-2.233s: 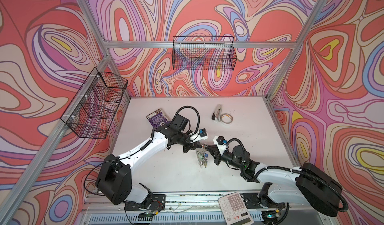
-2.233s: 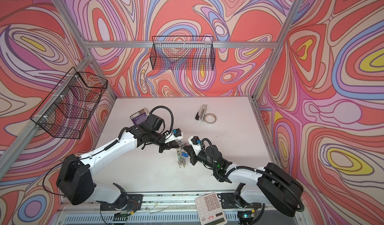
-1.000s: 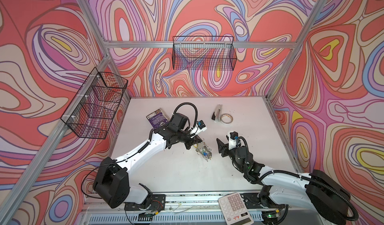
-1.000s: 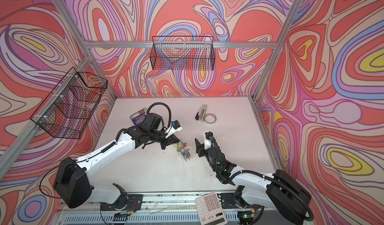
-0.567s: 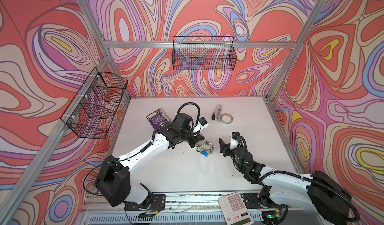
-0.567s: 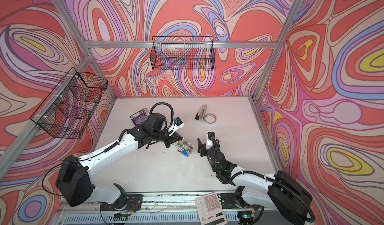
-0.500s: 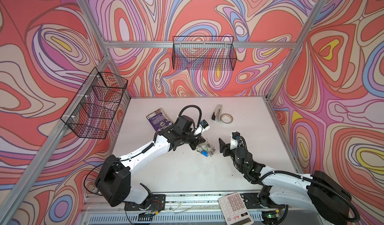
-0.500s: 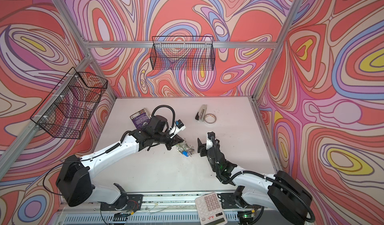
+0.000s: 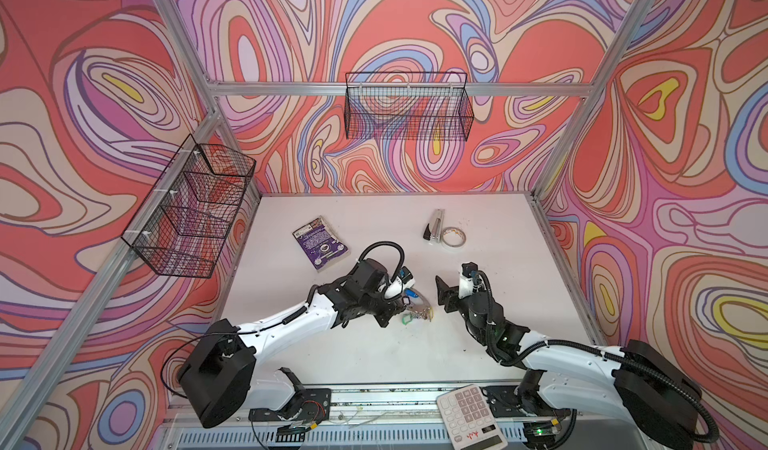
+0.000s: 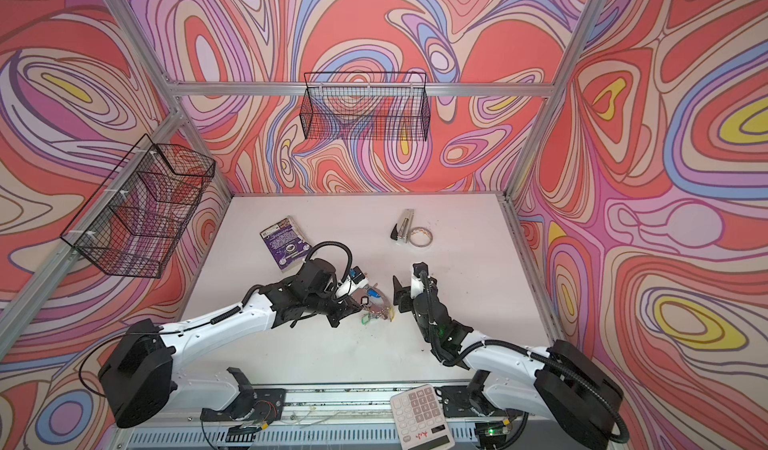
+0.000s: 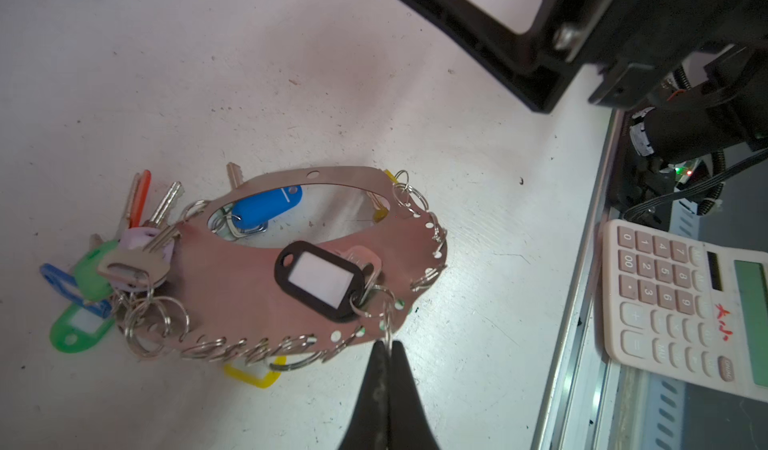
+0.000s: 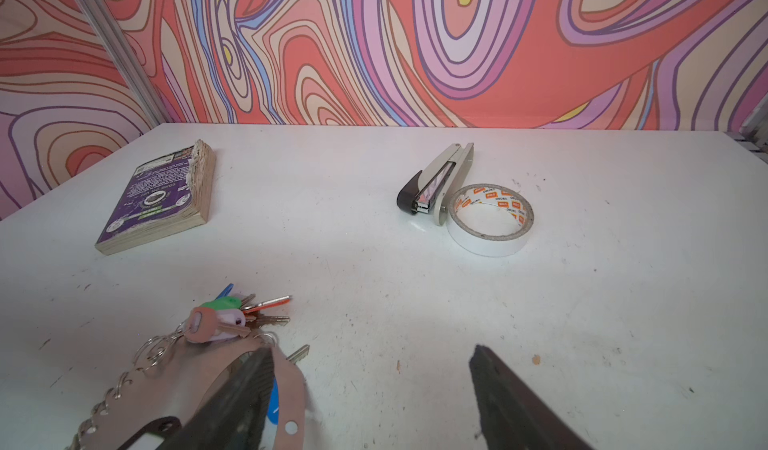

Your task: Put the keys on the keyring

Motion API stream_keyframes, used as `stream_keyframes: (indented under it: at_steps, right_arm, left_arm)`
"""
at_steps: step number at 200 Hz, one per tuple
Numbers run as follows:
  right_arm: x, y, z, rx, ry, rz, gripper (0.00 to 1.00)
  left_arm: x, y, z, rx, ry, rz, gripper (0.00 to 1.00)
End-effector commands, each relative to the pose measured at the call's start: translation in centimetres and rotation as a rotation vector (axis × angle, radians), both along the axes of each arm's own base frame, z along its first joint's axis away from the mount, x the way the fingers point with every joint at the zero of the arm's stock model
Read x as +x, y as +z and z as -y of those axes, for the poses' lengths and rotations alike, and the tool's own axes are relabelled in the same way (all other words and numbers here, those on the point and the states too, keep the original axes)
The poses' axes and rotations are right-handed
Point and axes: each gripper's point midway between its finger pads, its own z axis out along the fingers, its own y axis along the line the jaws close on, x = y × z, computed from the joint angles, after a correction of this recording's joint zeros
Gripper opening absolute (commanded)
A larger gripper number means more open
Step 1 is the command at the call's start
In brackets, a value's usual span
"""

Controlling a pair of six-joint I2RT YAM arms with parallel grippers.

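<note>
The keyring (image 11: 232,277) is a flat metal oval plate, seen in both top views (image 9: 419,308) (image 10: 379,308) at mid-table. The keys (image 11: 318,279), a black-rimmed tag with a white window and a small key (image 11: 368,260), lie on the plate. A small ring (image 11: 388,321) at the plate's edge joins them. My left gripper (image 11: 388,344) (image 9: 397,308) is shut on that ring. My right gripper (image 12: 374,356) (image 9: 445,298) stands open just right of the plate. One finger (image 12: 232,402) is close beside the plate's end (image 12: 291,385); contact cannot be told.
Blue, green, yellow and red tagged keys hang round the plate (image 11: 87,277). A purple book (image 9: 320,242) lies at the back left, with a stapler (image 9: 434,227) and tape roll (image 9: 453,235) at the back right. A calculator (image 9: 469,416) sits on the front rail. Wire baskets (image 9: 407,111) (image 9: 191,206) hang on the walls.
My left gripper has lowered the keyring and brought it a little toward the front. My right gripper has opened wider and moved away to the right.
</note>
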Motion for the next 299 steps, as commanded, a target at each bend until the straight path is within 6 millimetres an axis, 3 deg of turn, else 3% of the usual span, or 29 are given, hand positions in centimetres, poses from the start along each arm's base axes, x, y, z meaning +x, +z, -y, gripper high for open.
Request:
stream_keyframes:
  at_steps: [1, 64, 107, 127, 153, 170, 197, 223, 247, 267, 272, 275, 277, 299]
  right_arm:
    - [0.4, 0.6, -0.6, 0.007, 0.014, 0.002, 0.79]
    - [0.3, 0.6, -0.7, -0.001, 0.022, -0.001, 0.83]
    - [0.3, 0.7, -0.7, -0.008, 0.023, 0.001, 0.88]
    - [0.4, 0.8, -0.6, -0.012, 0.015, 0.004, 0.89]
    - [0.5, 0.8, 0.1, -0.036, -0.017, 0.011, 0.90]
    - [0.4, 1.1, 0.2, -0.032, -0.019, 0.018, 0.90]
    - [0.4, 1.0, 0.0, -0.044, -0.004, 0.013, 0.95]
    - [0.2, 1.1, -0.6, -0.041, 0.031, 0.012, 0.98]
    - [-0.1, 1.5, -1.0, -0.020, 0.066, 0.027, 0.98]
    - [-1.0, 2.8, -2.4, 0.072, 0.203, 0.037, 0.98]
    - [-1.0, 3.1, -2.7, 0.101, 0.242, 0.031, 0.98]
    - [-1.0, 3.3, -2.8, 0.119, 0.260, 0.026, 0.98]
    - [-0.9, 3.4, -2.8, 0.130, 0.271, 0.024, 0.98]
    - [0.4, 4.5, -2.2, 0.188, 0.283, -0.015, 0.98]
  left_arm:
    - [-0.1, 0.3, 0.8, -0.025, 0.003, 0.008, 0.00]
    - [0.3, -1.7, 2.2, 0.063, -0.012, -0.054, 0.00]
    - [1.4, -2.4, 3.6, 0.085, -0.021, -0.072, 0.00]
    - [2.0, -3.6, 4.1, 0.125, -0.028, -0.103, 0.00]
    - [3.0, -4.8, 4.8, 0.160, -0.032, -0.103, 0.10]
    - [3.9, -4.6, 5.3, 0.147, -0.020, -0.072, 0.19]
    - [5.0, -2.1, 6.4, 0.045, -0.012, 0.013, 0.30]
    - [5.6, 2.0, 7.6, -0.178, 0.030, 0.119, 0.34]
    - [5.4, 6.0, 7.2, -0.403, 0.094, 0.194, 0.38]
    - [6.0, 8.6, 4.5, -0.529, 0.216, 0.237, 0.55]
    - [6.4, 9.0, 3.6, -0.549, 0.255, 0.236, 0.70]
    - [6.6, 9.2, 3.1, -0.562, 0.278, 0.231, 0.92]
    - [6.8, 9.3, 2.7, -0.569, 0.295, 0.228, 0.98]
    - [8.4, 9.8, -2.0, -0.600, 0.477, 0.232, 1.00]
